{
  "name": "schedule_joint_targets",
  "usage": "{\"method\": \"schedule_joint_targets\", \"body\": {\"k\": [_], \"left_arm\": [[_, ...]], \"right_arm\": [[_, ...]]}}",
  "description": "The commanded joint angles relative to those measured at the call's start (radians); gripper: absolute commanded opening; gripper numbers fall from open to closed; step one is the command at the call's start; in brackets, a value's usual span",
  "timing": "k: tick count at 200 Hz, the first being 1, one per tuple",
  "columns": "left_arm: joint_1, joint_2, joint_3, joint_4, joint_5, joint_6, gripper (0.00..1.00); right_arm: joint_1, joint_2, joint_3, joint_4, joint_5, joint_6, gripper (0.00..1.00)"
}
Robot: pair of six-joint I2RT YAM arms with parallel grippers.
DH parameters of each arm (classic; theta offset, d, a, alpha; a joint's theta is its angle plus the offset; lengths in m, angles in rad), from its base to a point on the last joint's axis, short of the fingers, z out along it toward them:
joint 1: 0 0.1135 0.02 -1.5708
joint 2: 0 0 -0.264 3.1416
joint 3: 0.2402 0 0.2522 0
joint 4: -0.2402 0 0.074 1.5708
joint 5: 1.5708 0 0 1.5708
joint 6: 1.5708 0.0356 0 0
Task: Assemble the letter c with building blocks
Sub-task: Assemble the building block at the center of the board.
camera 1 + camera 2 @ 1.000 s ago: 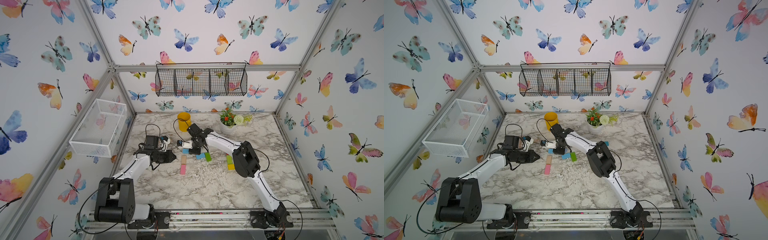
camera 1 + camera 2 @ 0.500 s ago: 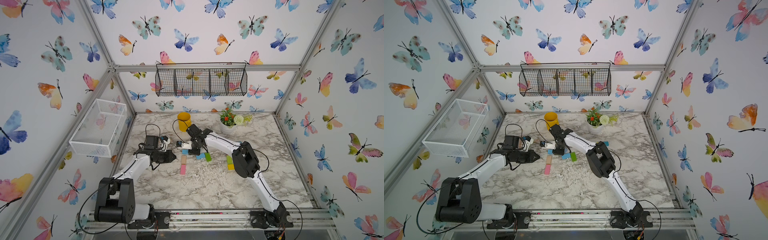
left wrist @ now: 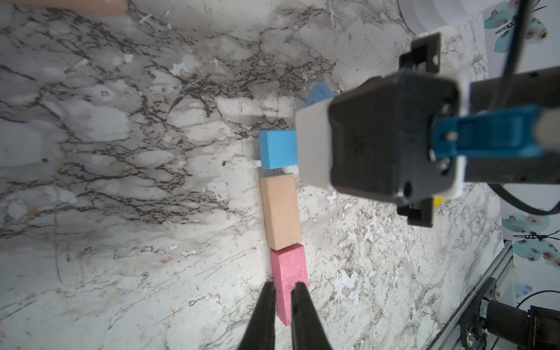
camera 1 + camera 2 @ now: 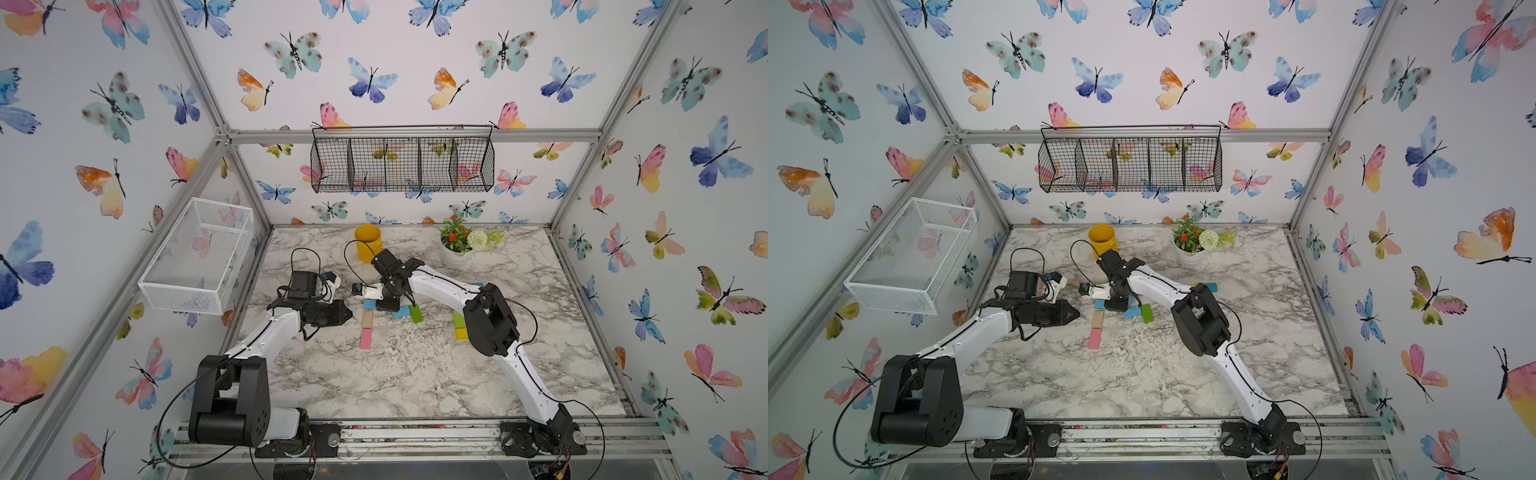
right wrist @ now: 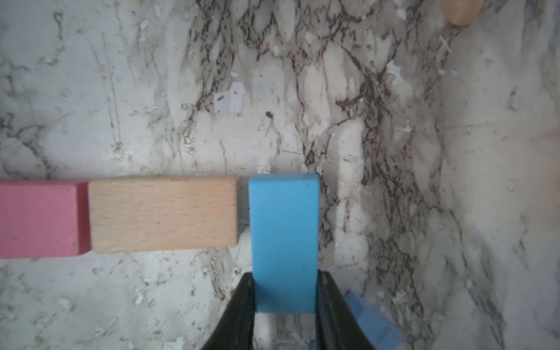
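**Right arm: blue block [image 5: 284,224] beside tan block [image 5: 163,213]**

Your right end effector [image 5: 286,275] grips the blue block, its length running left to right, crosswise to the tan block just beside. Your left end effector [image 3: 284,286] is slightly open, empty.

A marble-patterned tabletop [image 4: 415,374] is enclosed by white walls [image 4: 415,62] papered with watercolour butterflies and joined along an aluminium frame [image 4: 415,135]. At 12 o'clock a black wire basket [image 4: 401,164] of five bays is hung from the frame. At 10 o'clock a white mesh basket [image 4: 199,257] is fixed to the side wall. On the tabletop a yellow cup [image 4: 368,241] is seen at 11 o'clock and a flowerpot [image 4: 455,257] at 1 o'clock. Soft, even light is cast throughout.
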Motion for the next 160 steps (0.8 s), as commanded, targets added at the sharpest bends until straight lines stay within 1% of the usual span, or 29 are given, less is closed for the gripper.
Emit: {"method": "schedule_joint_targets", "body": {"k": [1, 160], "left_arm": [[0.003, -0.022, 0.005, -0.005, 0.013, 0.003, 0.15], [0.002, -0.023, 0.005, -0.003, 0.012, 0.002, 0.15]], "right_arm": [[0.006, 0.021, -0.012, -0.037, 0.022, 0.002, 0.21], [0.009, 0.018, -0.024, -0.050, -0.001, -0.001, 0.23]]}}
